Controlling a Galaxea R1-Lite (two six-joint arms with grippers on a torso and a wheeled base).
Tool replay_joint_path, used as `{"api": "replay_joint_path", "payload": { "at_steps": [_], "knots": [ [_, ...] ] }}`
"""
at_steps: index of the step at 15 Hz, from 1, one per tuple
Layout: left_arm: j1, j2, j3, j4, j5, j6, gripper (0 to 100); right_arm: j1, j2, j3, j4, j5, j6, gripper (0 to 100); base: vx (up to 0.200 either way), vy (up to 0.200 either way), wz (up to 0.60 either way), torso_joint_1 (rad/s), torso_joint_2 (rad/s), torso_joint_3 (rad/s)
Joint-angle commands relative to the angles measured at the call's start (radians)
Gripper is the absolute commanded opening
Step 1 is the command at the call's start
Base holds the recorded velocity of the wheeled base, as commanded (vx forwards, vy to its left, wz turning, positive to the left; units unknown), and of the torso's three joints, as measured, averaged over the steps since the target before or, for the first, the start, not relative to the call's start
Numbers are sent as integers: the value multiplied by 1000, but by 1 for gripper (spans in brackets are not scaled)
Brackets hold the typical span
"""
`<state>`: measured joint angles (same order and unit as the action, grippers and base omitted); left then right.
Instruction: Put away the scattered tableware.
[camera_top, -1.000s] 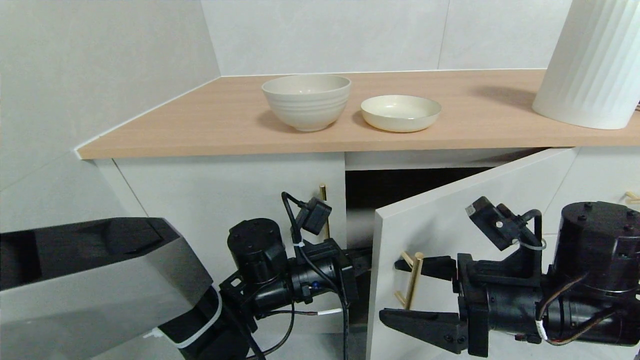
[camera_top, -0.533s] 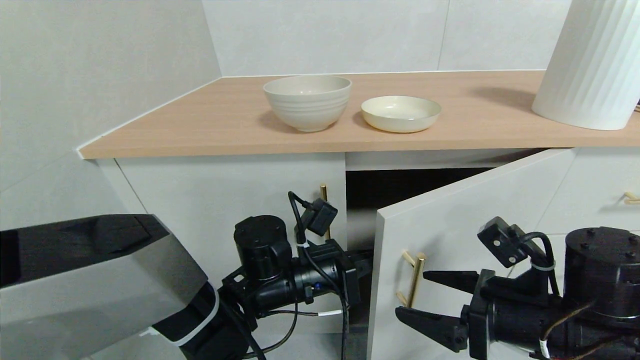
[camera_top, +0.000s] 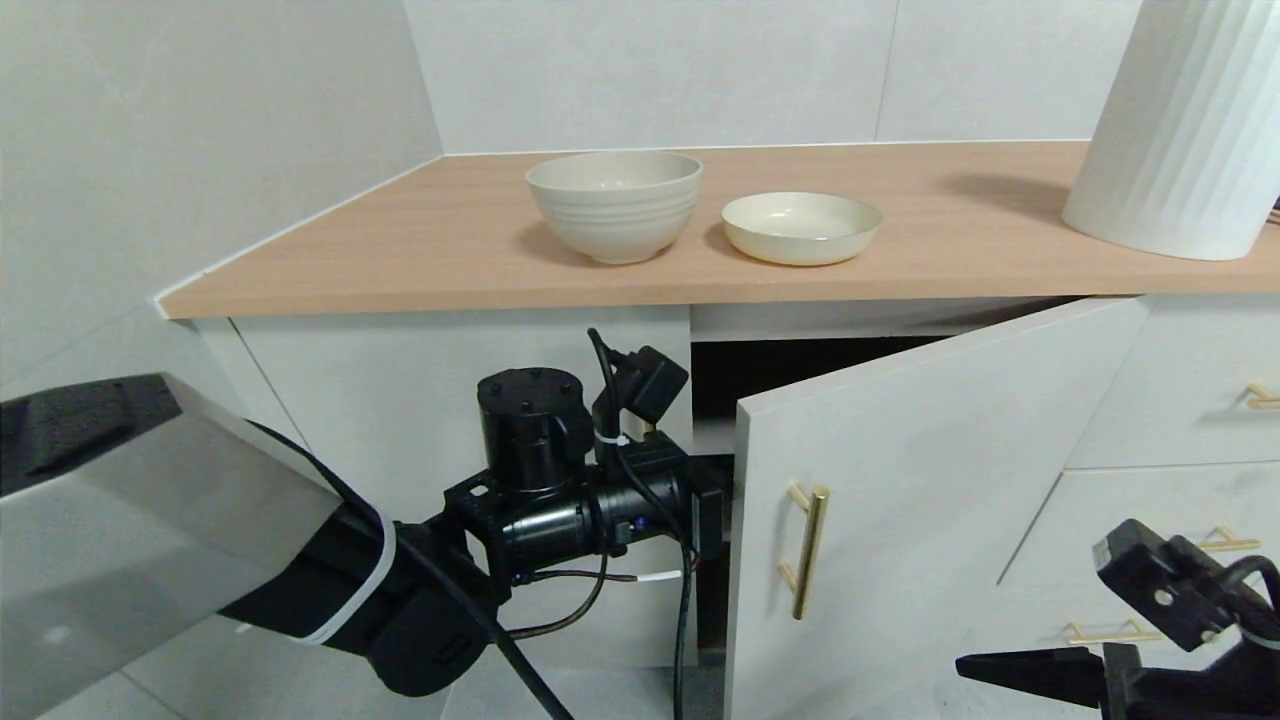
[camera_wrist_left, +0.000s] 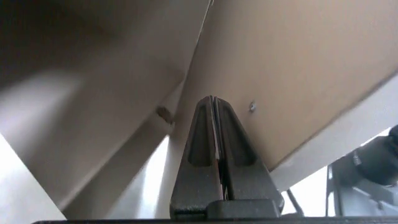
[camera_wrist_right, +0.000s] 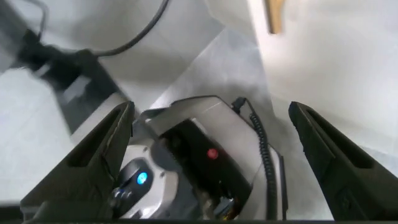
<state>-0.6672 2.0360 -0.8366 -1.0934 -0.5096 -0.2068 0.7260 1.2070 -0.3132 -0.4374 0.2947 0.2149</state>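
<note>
On the counter (camera_top: 400, 262), bowl (camera_top: 612, 203) and dish (camera_top: 801, 226) wait above a half-open door (camera_top: 900, 450). The left gripper (camera_wrist_left: 213, 102), jaws pressed together, sits behind its edge; the right gripper (camera_wrist_right: 211, 107) hangs wide open. A hard push may swing the door into the right gripper.

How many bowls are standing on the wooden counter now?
2. A deep bowl stands left of a shallow bowl, apart from it. More may be hidden inside the open cabinet.

Domestic kitchen: light wooden countertop (camera_top: 420, 250) over white cabinet doors (camera_top: 900, 480) with brass bar handles (camera_top: 805, 550), pale tiled walls (camera_top: 650, 70).
</note>
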Motion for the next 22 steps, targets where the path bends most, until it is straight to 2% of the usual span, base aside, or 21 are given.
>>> {"api": "replay_joint_path", "payload": {
  "at_steps": [1,2,7,14,17,22],
  "knots": [
    [-2,-11,24,0,16,21,0,15,-72,-1,6,0,1,100,0,0,0,0,0,0],
    [-8,-10,31,-2,22,33,0,16,-64,5,8,0,1,100,0,0,0,0,0,0],
    [-32,-13,33,-2,40,35,0,27,-41,9,8,0,3,100,0,0,0,0,0,0],
    [-40,20,22,-2,43,30,0,27,-41,20,6,1,1,100,-171,0,0,5,2,2],
    [-40,44,5,-3,45,29,0,29,-44,20,6,1,0,100,0,0,0,0,0,0],
    [-38,105,-78,-2,56,24,0,43,-44,20,6,0,0,100,0,0,0,0,0,0]
  ]
}}
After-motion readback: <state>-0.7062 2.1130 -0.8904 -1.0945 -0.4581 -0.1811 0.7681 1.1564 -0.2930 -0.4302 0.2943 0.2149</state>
